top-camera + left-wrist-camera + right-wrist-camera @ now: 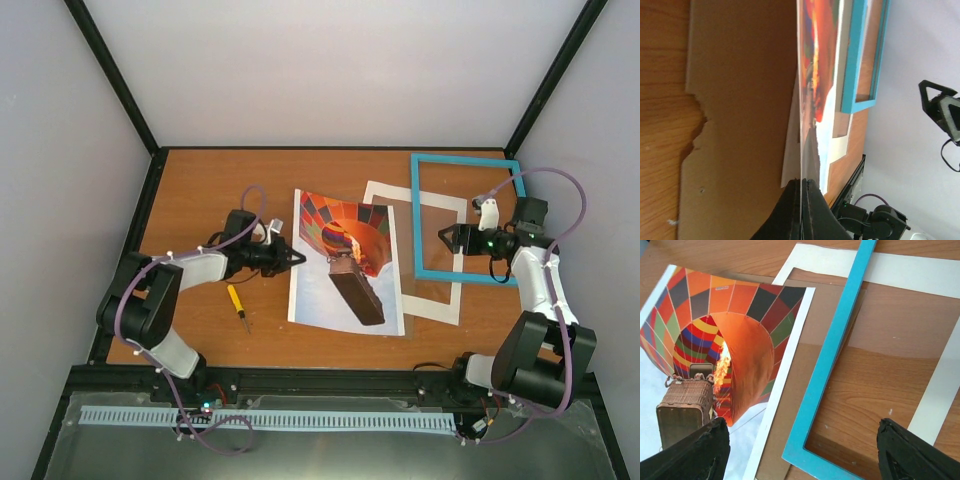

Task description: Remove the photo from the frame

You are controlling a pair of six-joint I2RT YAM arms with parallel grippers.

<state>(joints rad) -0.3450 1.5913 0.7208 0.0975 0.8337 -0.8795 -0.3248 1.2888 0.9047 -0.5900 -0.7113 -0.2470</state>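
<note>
Photo [340, 262] lying out on counter [215, 190], left edge nipped in shut left claw [297, 258]; nearly edge-on and hard to read from that wrist. Frame [415, 215] just right, atop white mat [432, 308] partly hidden under photo. Right claw [447, 238] wide, empty, over frame's left rail.

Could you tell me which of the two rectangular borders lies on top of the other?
The turquoise frame; its edge crosses over the white mat.

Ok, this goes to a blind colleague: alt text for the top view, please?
Overhead view of a wooden table: the left hand pinches the left edge of a hot-air balloon photo, already out of its turquoise frame. The open right hand is over the frame and a white mat.
</note>
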